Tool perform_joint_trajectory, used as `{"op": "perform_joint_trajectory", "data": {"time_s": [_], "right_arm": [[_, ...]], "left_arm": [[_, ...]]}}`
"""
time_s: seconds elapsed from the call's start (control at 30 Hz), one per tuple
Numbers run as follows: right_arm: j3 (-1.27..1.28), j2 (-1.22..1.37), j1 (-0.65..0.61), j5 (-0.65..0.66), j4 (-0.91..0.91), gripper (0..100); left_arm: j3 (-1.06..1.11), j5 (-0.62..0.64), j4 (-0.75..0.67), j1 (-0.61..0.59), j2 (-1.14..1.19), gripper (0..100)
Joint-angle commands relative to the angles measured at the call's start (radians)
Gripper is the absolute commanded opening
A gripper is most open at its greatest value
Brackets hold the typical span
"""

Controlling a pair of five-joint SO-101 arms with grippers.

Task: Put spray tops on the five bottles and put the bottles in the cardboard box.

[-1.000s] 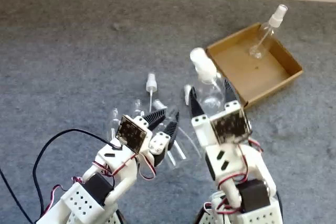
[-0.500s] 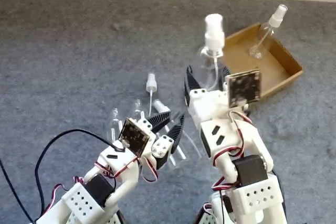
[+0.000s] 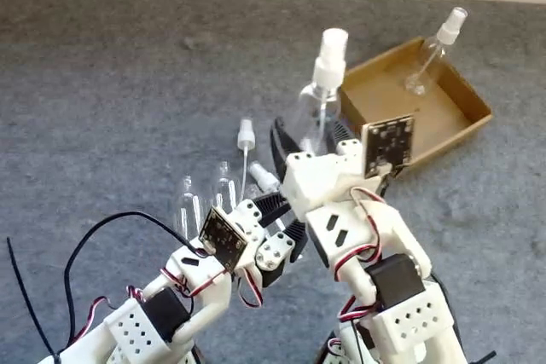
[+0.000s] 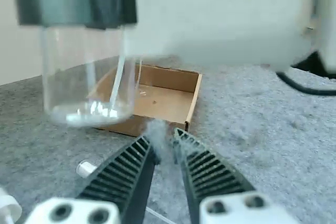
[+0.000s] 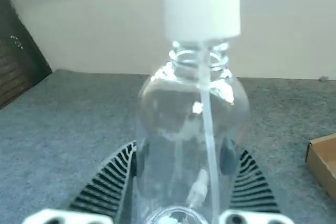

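Currently the right tool [image 3: 309,134] is clamped on the held bottle [image 3: 314,108], with one ribbed finger on each side of the clear body. The bottle is upright and off the tabletop [image 3: 102,83], with a spray top [image 3: 329,50] seated on its neck. The right wrist view confirms the grip: the tool [image 5: 184,153] has the held bottle [image 5: 191,119] between its fingers, the dip tube runs down inside, and the white spray top [image 5: 202,6] is above.

The cardboard box [image 3: 444,144] lies ahead of the right tool, off to its right. The box's near corner is close to the held bottle; contact cannot be judged. One boxed bottle [image 3: 420,74], capped, sits at the far side of the box. The remaining box floor is bare.

The left tool [image 3: 286,217] is raised, just beside the right tool on its left. Its fingers are closed with nothing between them. In the left wrist view the tool [image 4: 161,141] is shut, with bare tabletop running ahead to the cardboard box [image 4: 163,103]. The held bottle [image 4: 84,77] hangs above that stretch.

Ahead-left of the left tool, two uncapped bottles [image 3: 188,202] stand side by side. A loose spray top [image 3: 246,135] stands beyond them. A second loose top [image 3: 263,176] lies just ahead of the left tool's fingers. Open tabletop lies farther left.
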Motion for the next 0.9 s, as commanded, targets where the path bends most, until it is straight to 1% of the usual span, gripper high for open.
{"op": "perform_joint_trajectory", "data": {"time_s": [0.0,0.27,0.33,0.47,0.57,0.7,0.87], "right_arm": [[0.007,-0.004,-0.021,-0.008,-0.038,14.4],[0.012,-0.004,-0.021,-0.008,-0.033,14.4],[0.012,-0.005,-0.021,-0.008,-0.033,14.4],[0.019,-0.088,-0.031,-0.008,-0.022,14.4],[0.019,-0.183,-0.05,-0.008,0.062,14.4],[0.021,-0.255,-0.044,-0.006,0.142,14.4],[0.019,-0.297,-0.05,0.058,0.211,14.4]], "left_arm": [[-0.044,0.0,-0.025,0.01,-0.001,1],[-0.042,-0.008,-0.025,0.004,-0.001,1],[-0.042,-0.008,-0.025,-0.013,-0.001,1],[-0.042,-0.002,-0.025,-0.093,-0.001,1],[-0.042,-0.002,-0.025,-0.108,-0.001,1],[-0.042,-0.002,-0.025,-0.113,-0.001,1],[-0.042,-0.002,-0.025,-0.114,-0.001,1]]}}
